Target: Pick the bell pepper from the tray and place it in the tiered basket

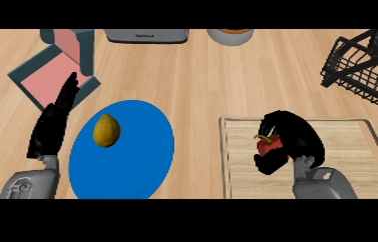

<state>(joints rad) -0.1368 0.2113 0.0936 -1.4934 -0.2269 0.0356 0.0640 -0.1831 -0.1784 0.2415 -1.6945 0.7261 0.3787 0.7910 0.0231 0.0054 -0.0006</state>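
Observation:
A red bell pepper [268, 145] with a green stem sits on the pale wooden tray [347, 146] at the lower right. My right hand [295, 136] curls round the pepper from its right side, fingers arched over the top and thumb below, hiding much of it. The black wire tiered basket [354, 68] stands at the right edge, well beyond the tray. My left hand [53, 123] rests open at the left, fingers pointing up, holding nothing.
A blue plate [140, 156] with a yellow lemon [106, 130] lies left of the tray. Behind my left hand lies a teal and pink box [52, 78]. A grey appliance [146, 35] and a round container [230, 36] stand at the back edge.

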